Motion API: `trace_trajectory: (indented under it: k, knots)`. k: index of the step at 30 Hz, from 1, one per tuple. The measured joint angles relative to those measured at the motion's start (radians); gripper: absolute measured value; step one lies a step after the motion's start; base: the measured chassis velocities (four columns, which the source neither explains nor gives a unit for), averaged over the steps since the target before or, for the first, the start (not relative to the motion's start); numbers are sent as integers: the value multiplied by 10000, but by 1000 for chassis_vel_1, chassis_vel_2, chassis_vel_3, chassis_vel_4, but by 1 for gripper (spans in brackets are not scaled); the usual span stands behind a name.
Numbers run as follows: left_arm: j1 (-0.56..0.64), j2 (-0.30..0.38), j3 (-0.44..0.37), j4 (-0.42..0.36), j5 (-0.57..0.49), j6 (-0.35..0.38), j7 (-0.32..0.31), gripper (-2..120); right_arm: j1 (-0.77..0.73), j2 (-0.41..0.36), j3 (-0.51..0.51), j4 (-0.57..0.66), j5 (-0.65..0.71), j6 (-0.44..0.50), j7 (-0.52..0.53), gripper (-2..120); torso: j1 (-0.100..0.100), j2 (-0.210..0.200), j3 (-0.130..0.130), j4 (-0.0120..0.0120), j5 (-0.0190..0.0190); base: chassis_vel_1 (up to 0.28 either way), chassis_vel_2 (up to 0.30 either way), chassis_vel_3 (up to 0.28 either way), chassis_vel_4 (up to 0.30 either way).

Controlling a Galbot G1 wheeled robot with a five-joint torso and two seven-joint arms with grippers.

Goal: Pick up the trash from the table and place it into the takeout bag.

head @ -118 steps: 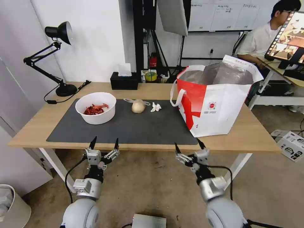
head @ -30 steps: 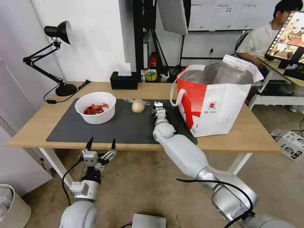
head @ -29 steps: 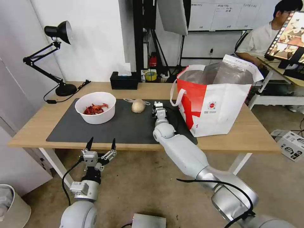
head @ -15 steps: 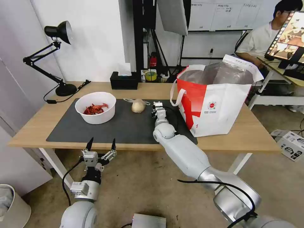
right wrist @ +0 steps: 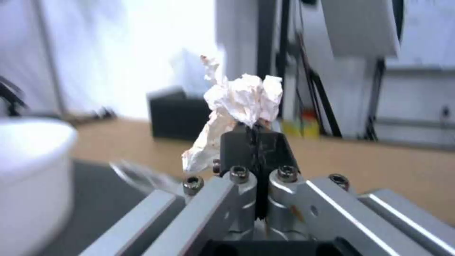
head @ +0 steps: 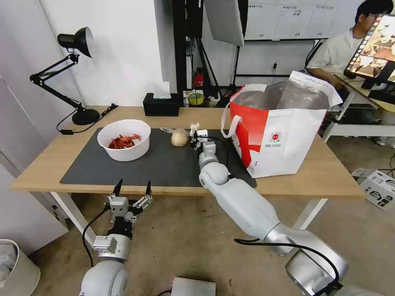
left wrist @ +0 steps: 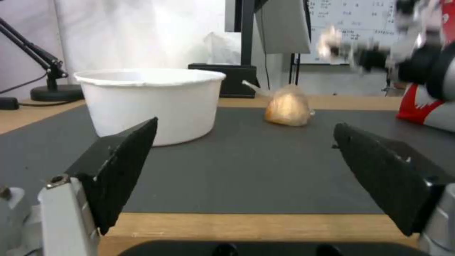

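Right now our right gripper (right wrist: 253, 133) has its jaws pinched fully together on the crumpled white tissue (right wrist: 239, 101), which sticks up above the tips. In the head view that gripper (head: 193, 132) is lifted clear of the dark grey mat (head: 164, 164), just beside the beige wrapped lump (head: 180, 137) at its 9 o'clock, with the takeout bag (head: 279, 135) near at its 3 o'clock.

Our left gripper (head: 132, 187) is parked below the near table edge (head: 185, 191), jaws spread wide, holding nothing.

Progress, as we judge it: first item is grabbed but not bagged. We can't see into the bag's bottom, so whatever is already inside is unknown. Left on the table: the white bowl of red shells (head: 124, 139) at 9 o'clock of the lump, and the lump itself, with the loose ends of its clear plastic bag behind it.

Around: black tissue box (head: 161, 105) at the mat's 12 o'clock, black desk lamp (head: 76, 74) at far 10 o'clock.

Obstacles: the tall bag wall and the white loop handle (head: 225, 121) facing the gripper; we'd need height to clear the rim. Otherwise the path looks open.
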Motion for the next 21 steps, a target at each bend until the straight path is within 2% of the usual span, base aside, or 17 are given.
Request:
trace_trajectory:
  k: [6,9,13,21]
  knots:
    - [43,-19,-1,0,14,-8,3,100,-46,-9,12,1015,-154,309,337,0,0,0,0,0,0,0,0,0,0]
    - [74,-21,-17,0,27,-26,5,100,-63,-80,39,1956,-214,316,792,0,0,0,-1,1,0,0,0,0,0]
    - [87,-27,-20,1,38,-36,7,100,-58,-139,45,2570,-396,262,1282,0,0,0,-1,0,0,0,0,0,0]
    - [120,-46,-16,11,71,-46,12,100,-60,-106,241,3475,-988,-457,2776,0,-1,0,-1,0,0,0,0,0,0]
